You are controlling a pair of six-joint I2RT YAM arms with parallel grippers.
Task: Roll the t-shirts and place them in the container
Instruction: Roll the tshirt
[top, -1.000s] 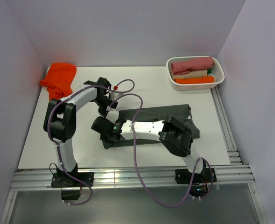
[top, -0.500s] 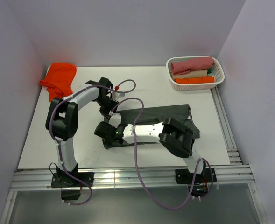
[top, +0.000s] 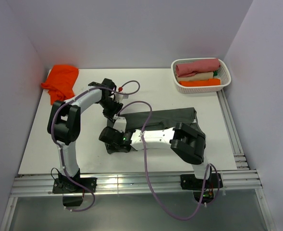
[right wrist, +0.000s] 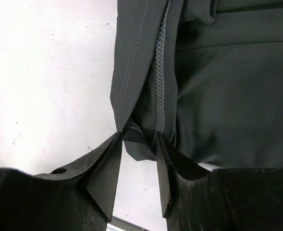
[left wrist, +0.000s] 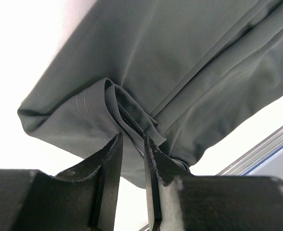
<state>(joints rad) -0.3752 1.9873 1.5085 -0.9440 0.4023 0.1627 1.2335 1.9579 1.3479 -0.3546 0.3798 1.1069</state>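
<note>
The flat white table (top: 40, 144) carries the dark charcoal-grey cotton t-shirt (top: 179, 117), which is folded into a long band. One end of the band lies at the fingertips of both arms, and the rest extends away under the right forearm. The white plastic mesh basket (top: 201, 89) of rolled garments is placed far beyond the band's other end. The bright orange cotton t-shirt (top: 62, 79) is left well apart, beyond the left wrist, and is not handled.

Over the last second the right wrist has been shifted a little along the band toward its body, and the right elbow has been drawn back with it. The left wrist has been moved only slightly.

The left gripper (left wrist: 133, 139) is nearly pressed together, with a gathered fold of the band's end loose below it. The right gripper (right wrist: 137, 137) is narrowly parted, with a stitched hem corner loose at its fingertips.

It is judged that the first turn of the roll is being started. No full turn is yet formed.
</note>
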